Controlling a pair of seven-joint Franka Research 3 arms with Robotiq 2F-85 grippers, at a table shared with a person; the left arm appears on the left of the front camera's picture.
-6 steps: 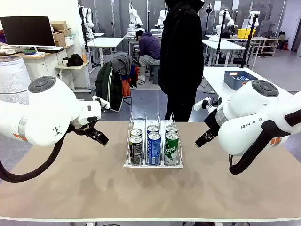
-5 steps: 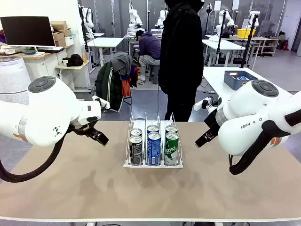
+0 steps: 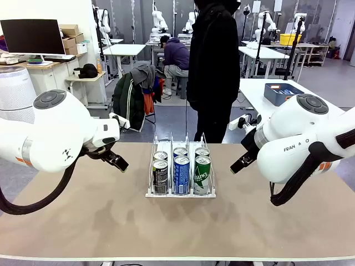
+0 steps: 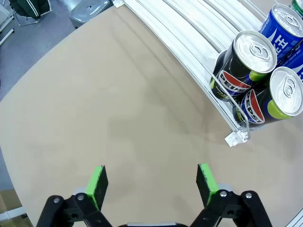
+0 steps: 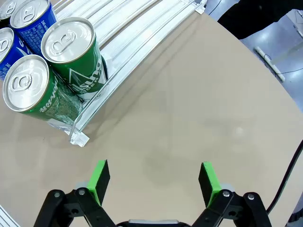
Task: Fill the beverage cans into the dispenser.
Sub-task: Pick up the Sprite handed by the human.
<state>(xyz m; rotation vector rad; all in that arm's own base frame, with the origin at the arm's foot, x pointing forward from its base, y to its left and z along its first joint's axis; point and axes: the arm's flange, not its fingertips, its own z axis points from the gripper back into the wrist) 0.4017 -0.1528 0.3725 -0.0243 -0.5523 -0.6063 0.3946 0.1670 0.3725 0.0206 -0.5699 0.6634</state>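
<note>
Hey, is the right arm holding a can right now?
No, the right arm's jaws stand open and empty over the table, with the green cans sitting apart in the dispenser.

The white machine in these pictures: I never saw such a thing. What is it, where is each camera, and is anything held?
Two white robot arms stand at a beige table. The wide picture looks across it from between them, toward a person in black. The other two come from wrist cameras, looking along the black, green-padded left pincer and right pincer. Both are open, holding nothing. On the table, a white wire three-lane dispenser holds six slim aluminium cans: dark, blue and green pairs.
</note>
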